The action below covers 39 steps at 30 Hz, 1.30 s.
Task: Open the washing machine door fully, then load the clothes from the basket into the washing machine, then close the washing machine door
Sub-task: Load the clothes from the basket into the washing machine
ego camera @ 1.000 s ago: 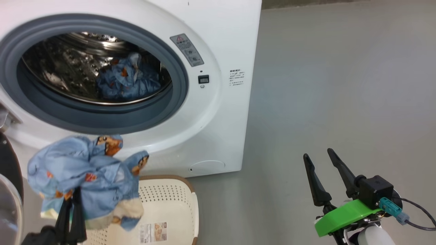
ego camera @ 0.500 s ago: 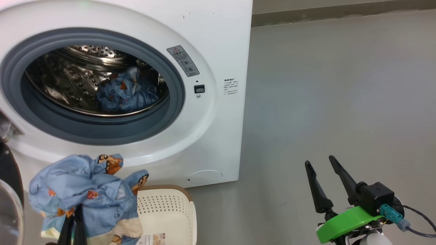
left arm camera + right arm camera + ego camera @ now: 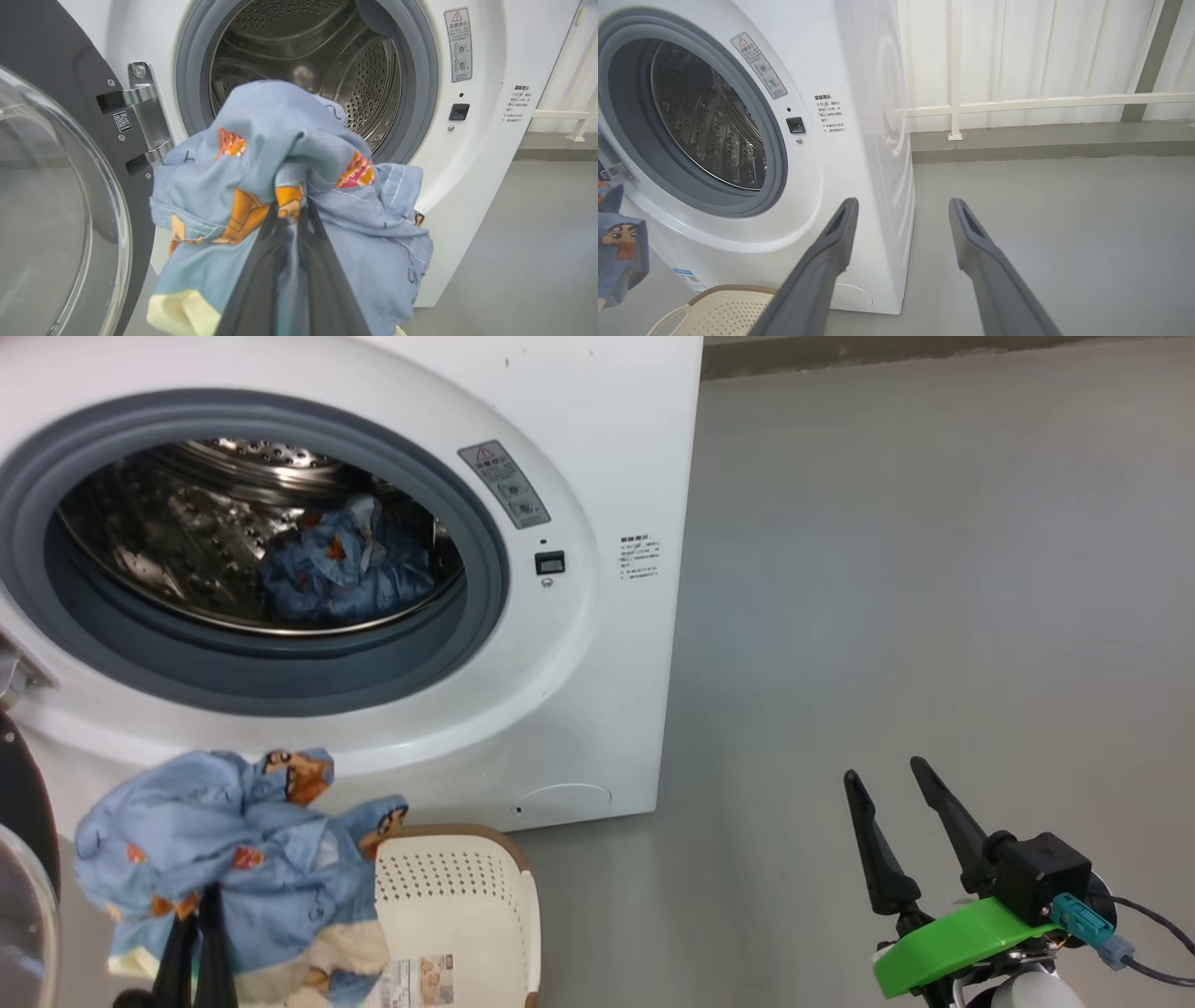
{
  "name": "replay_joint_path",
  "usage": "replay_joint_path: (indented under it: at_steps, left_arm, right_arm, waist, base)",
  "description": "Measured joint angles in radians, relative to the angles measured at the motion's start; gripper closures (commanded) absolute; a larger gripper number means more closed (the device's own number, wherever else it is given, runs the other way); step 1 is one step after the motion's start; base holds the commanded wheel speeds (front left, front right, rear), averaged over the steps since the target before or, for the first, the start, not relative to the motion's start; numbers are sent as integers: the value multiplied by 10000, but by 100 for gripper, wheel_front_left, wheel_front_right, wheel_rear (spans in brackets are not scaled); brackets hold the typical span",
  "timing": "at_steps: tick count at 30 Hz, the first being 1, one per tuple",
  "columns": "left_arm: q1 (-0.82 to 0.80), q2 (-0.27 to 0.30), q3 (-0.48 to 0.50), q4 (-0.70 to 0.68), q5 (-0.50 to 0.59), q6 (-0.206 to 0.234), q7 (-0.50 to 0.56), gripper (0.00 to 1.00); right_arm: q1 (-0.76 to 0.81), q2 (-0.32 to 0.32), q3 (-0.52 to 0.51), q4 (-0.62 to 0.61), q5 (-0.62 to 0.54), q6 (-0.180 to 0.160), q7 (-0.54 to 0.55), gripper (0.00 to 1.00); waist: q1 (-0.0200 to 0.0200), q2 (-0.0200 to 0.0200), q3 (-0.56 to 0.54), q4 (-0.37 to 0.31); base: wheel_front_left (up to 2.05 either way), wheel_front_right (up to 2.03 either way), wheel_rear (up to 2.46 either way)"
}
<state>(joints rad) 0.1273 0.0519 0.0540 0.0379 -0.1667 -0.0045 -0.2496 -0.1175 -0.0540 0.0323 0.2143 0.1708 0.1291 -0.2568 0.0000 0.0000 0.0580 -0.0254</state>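
At far left, washing machine door (image 3: pixel 56 186): standing swung wide on its hinge (image 3: pixel 145 116), leaving the mouth unblocked.
Left gripper (image 3: pixel 290 215): clamping almost closed on a bunched fold of the clothes (image 3: pixel 280 154), holding the bundle in the air, clear of the basket (image 3: pixel 457 896).
Bundle: draping over and around the fingers, sagging below them with a cream hem lowest, hanging before the lower front of the washing machine (image 3: pixel 607 457), under the opening.
Drum (image 3: pixel 168 532): lying ahead of and above the left fingers; in the left wrist view sitting straight behind the bundle, along the fingers' own line; holding one blue printed garment (image 3: pixel 345 569) toward its back right.
Next move, by judgement: needing a lift over the grey seal (image 3: pixel 280 681), then a push straight forward.
Nearer arm: the left, by far.
Basket: sitting on the floor (image 3: pixel 934 569) at the machine's foot, just right of the bundle; showing no fabric in its visible part, hiding its left side behind the bundle.
Right gripper (image 3: pixel 883 770): idling well to the right over bare floor, fingers spreading wide apart, gripping nothing.
Risk: possibly catching the low hem on the seal's lower lip.
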Motion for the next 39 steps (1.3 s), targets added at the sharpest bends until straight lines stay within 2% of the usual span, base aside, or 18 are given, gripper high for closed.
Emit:
replay_joint_path:
  at_steps: [5,10,21,30,39]
  left_arm:
    - [-697,-33,67,121,0,-17,0,100]
    - [-1627,-15,96,334,176,-343,-2,100]
    - [-4073,201,301,1298,242,-633,-33,100]
    - [-6577,817,328,2644,249,-878,-40,100]
    - [-8856,1289,510,4088,100,-924,-42,100]
  right_arm:
    - [-7,2,-19,-56,67,0,0,0]
    - [-83,2,4,-81,71,0,0,0]
    - [-523,0,40,-261,82,0,0,0]
    - [-1161,-2,190,-476,169,0,-2,0]
    - [-1776,-10,307,-614,184,0,-2,0]
  waist:
    - [0,0,280,-7]
    - [0,0,696,-50]
    - [0,0,1898,-278]
    - [0,0,3198,-577]
    - [0,0,4421,-816]
  base:
    - [0,0,0]
    - [0,0,0]
    - [0,0,0]
    - [0,0,0]
    - [0,0,0]
